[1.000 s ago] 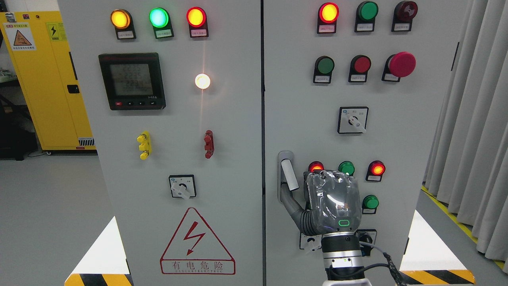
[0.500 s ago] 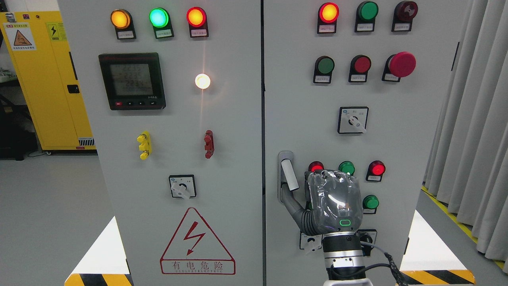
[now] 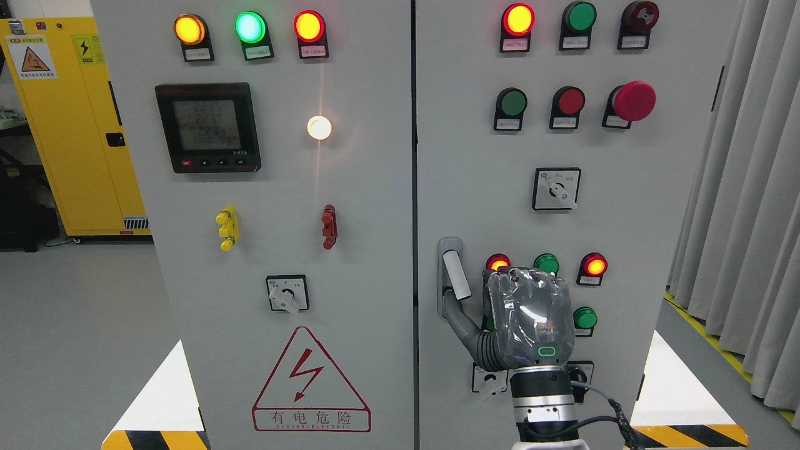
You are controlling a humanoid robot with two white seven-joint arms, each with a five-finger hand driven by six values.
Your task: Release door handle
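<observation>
Hiding its own fingers, right hand (image 3: 530, 319) beside door handle (image 3: 454, 275)

My right hand (image 3: 530, 319) rises from the bottom edge in front of the right cabinet door (image 3: 625, 206), low on that door. The door handle (image 3: 454, 275) stands near the door's left edge, just left of my hand; my thumb (image 3: 465, 325) reaches up-left to the handle's lower end. A row of three indicator lamps (image 3: 547, 264) sits just above my knuckles, partly behind them. A rotary switch (image 3: 555, 189) is higher, in the door's middle. The left cabinet door (image 3: 375, 187) adjoins along the centre seam, carrying a meter (image 3: 207, 127) in its upper left. Curtains (image 3: 750, 187) hang beyond the cabinet's right edge.
</observation>
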